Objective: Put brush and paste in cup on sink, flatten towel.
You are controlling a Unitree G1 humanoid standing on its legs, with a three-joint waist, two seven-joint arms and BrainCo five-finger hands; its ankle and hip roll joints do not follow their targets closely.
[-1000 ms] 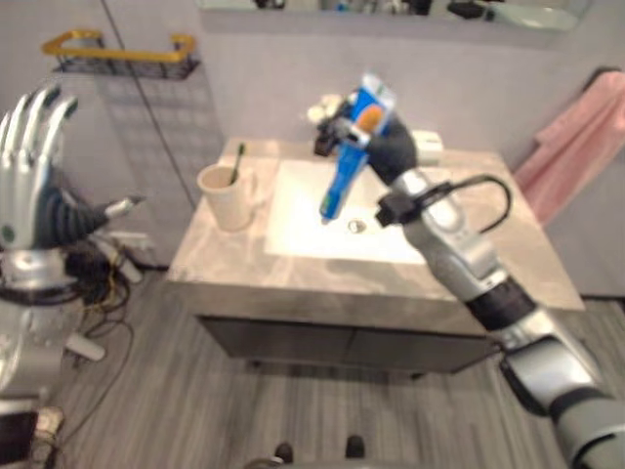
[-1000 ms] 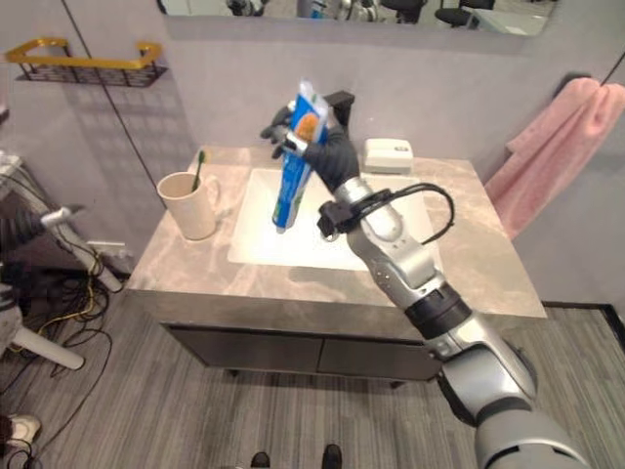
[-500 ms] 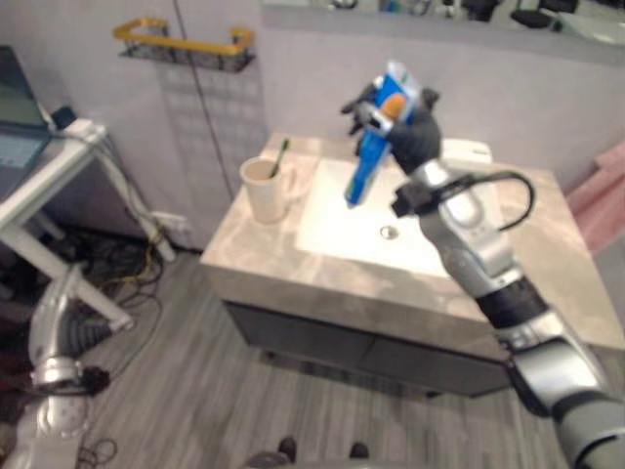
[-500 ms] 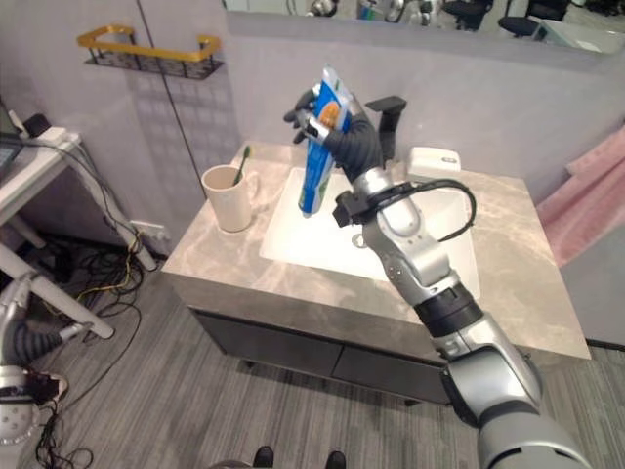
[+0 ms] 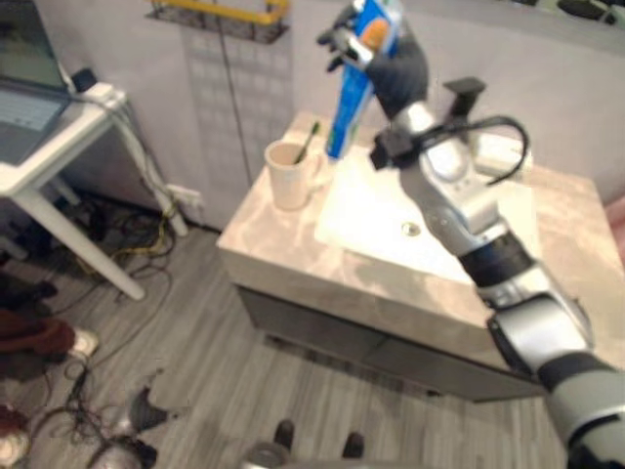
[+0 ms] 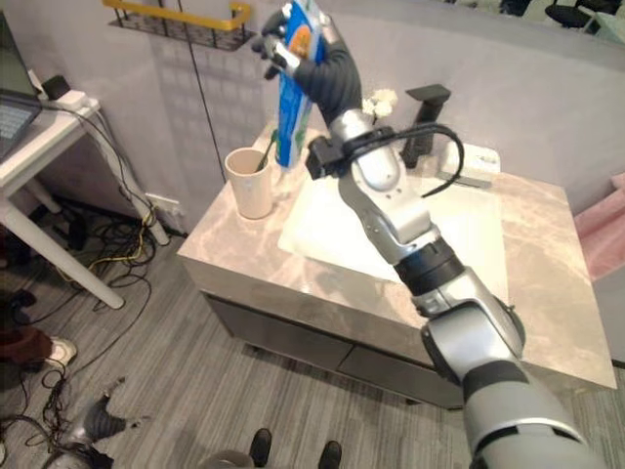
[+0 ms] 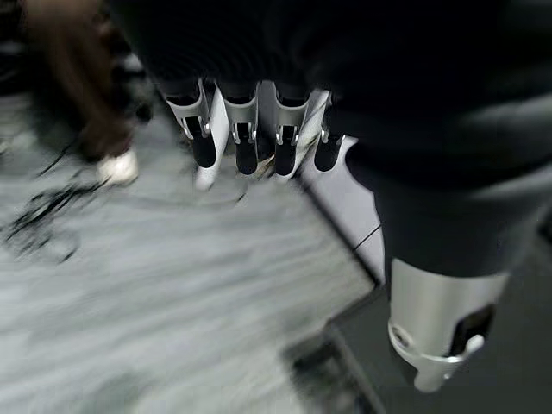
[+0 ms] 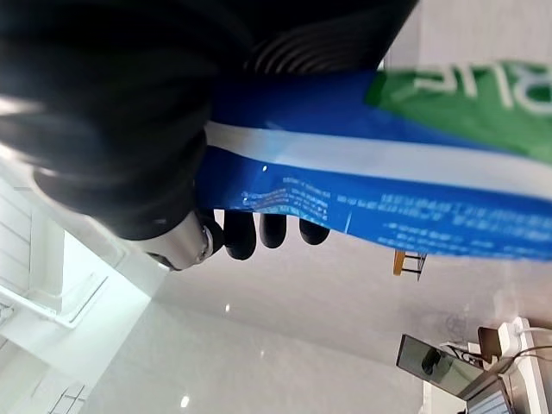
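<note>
right hand [image 6: 311, 61]: curled round the toothpaste [image 6: 293, 86], tube hung cap-down just right of the cup [image 6: 248, 183] for dropping in | brush [image 6: 264, 156]: already in cup on counter [image 6: 547, 283] | left hand [image 7: 259, 129]: fingers straight, empty, low over floor

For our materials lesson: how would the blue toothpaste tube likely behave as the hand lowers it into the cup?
The toothpaste tube hangs straight from the right hand, so it is probably fairly stiff. Long and tall beside the cup, it may lean on the rim. The toothbrush already inside could crowd it.
</note>
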